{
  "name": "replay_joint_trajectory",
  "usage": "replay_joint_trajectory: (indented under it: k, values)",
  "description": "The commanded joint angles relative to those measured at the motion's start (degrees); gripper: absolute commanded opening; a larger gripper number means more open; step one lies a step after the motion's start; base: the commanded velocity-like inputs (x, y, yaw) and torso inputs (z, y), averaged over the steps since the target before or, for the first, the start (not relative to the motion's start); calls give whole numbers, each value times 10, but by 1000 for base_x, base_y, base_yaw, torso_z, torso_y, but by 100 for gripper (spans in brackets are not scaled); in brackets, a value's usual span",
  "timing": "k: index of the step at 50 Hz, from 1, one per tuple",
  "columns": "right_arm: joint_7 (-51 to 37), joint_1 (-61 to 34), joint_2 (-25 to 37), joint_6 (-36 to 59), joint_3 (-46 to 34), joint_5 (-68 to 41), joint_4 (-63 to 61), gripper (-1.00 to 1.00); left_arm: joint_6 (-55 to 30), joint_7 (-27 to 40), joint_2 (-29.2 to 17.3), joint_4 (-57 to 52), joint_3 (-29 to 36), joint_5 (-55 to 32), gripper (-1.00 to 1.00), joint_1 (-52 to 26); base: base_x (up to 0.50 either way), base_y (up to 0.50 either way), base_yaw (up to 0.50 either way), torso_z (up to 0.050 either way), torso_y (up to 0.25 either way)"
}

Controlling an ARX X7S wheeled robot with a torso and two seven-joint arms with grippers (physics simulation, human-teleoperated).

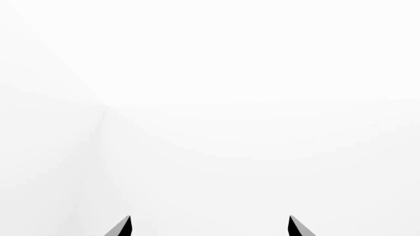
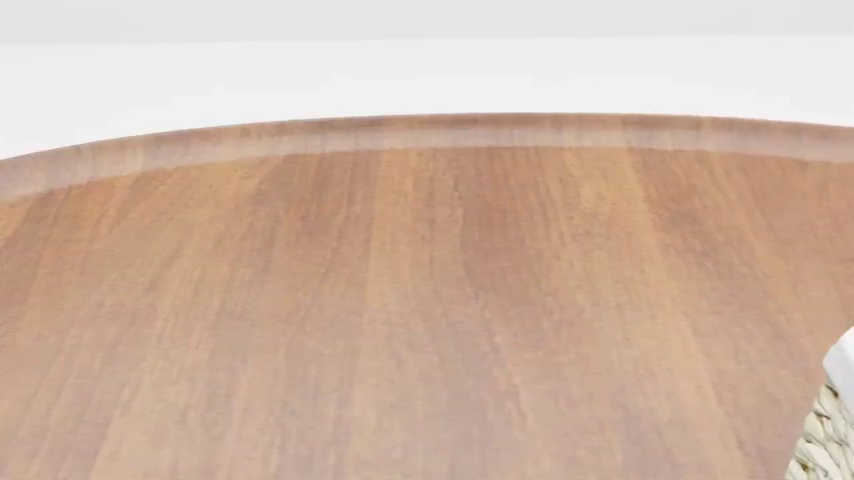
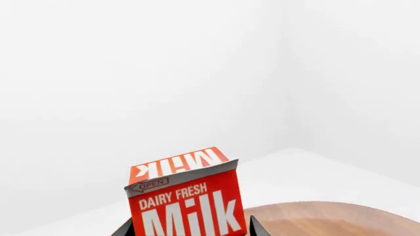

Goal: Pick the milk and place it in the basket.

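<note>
The head view shows a round wooden table [image 2: 400, 320] with bare brown top and a curved far edge against white surroundings; only a corner of the basket [image 2: 830, 430] shows, cut off by the frame, and neither arm appears there. The right gripper [image 3: 192, 228] grasps the milk [image 3: 187, 196] between its dark fingertips, lifted above the table rim. The left gripper [image 1: 210, 227] stands spread and empty before blank white walls.
</note>
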State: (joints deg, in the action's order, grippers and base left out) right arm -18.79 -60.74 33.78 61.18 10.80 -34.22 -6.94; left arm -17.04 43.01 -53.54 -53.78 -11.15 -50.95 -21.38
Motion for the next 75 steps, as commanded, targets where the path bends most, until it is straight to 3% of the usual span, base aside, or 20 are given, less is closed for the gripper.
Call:
replay_joint_trajectory:
  k: [1,16,28,31,36,40,75]
  values:
    - [90,-211,39,15,-55,22,124,-100,2,-10,10,3,-12,11,100,2,0,0,0,0,0]
    - [241,-445,78,10,-201,54,280,-100,3,-7,6,3,-12,8,100,0,0,0,0,1,1]
    - [402,-667,59,-80,-353,149,531,-100,3,-6,4,3,-7,9,100,-1,0,0,0,0,2]
    - [449,-739,33,-129,-393,189,643,-100,1,-6,4,2,-3,11,100,-3,0,0,0,3,0]
    - [584,-743,-13,-133,-221,463,645,-100,3,-5,4,2,-6,11,100,1,0,0,0,0,2]
    - [667,-743,-28,-165,-164,583,654,-100,3,-5,4,3,0,12,100,-3,0,0,0,0,0]
    - [998,-742,13,-285,-164,830,712,-100,8,-2,-1,5,0,9,100,-2,0,0,0,0,1]
